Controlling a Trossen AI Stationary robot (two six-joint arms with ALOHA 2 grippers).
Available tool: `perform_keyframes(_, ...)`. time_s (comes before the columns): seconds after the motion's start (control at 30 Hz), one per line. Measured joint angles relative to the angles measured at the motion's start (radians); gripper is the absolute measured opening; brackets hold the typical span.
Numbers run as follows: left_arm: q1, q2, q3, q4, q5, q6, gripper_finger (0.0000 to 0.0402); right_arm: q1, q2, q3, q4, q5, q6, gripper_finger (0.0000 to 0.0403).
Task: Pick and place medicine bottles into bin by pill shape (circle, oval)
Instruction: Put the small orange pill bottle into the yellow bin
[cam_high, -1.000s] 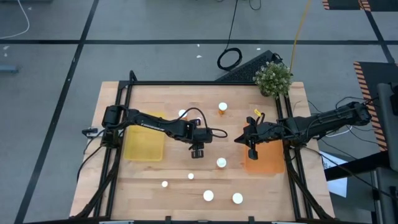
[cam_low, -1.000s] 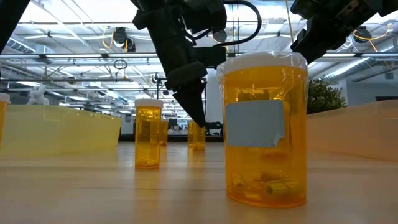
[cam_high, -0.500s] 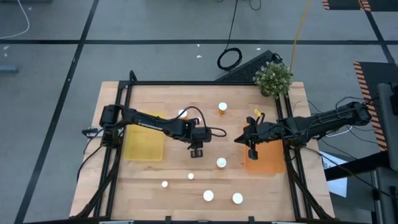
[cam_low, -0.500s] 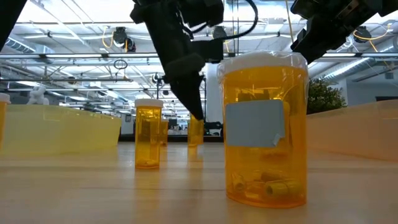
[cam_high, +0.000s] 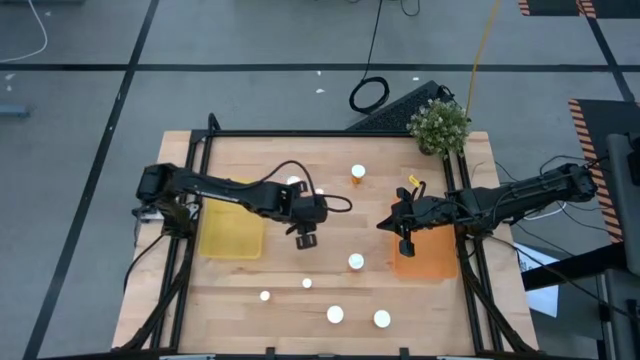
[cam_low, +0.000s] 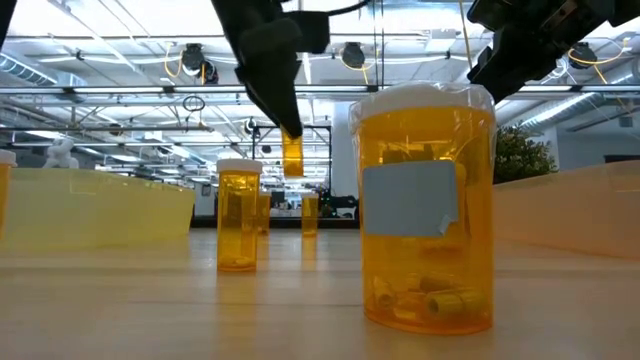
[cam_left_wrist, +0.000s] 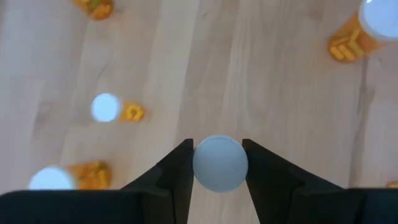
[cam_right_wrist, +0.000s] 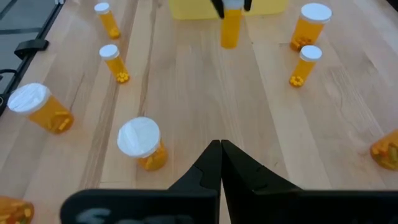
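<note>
Lifted off the wood — amber cylindrical bottle (cam_low: 292, 155) in left gripper (cam_high: 304, 238).

Nine bottles (cam_right_wrist: 138, 138): eight on the desk (cam_high: 250, 150), one lifted. Two trays, yellow (cam_high: 230, 235) at left, orange (cam_high: 430, 260) at right. Two arms (cam_high: 225, 190). One plant (cam_high: 439, 125), upper right.

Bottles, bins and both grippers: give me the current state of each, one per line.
Left gripper: shut on a bottle, over the table middle.
Held bottle: upright, capped, lifted clear of the table.
Right gripper: shut, empty, by the orange bin.
Other bottles: capped, standing on the table.
Yellow bin: no bottle visible inside.
Orange bin: no bottle visible inside.
</note>
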Motion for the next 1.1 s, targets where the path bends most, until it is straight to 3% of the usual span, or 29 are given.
perform_keyframes(0.53,-0.052,-0.144,0.000,-0.234,-0.132,-0.107,0.0134,0.000,0.000,0.000,0.008,0.001,0.001,0.0000)
perform_keyframes(1.1,-0.080,-0.153,-0.044,-0.360,-0.170,-0.213,0.0134,0.000,0.000,0.000,0.008,0.003,0.001,0.0000)
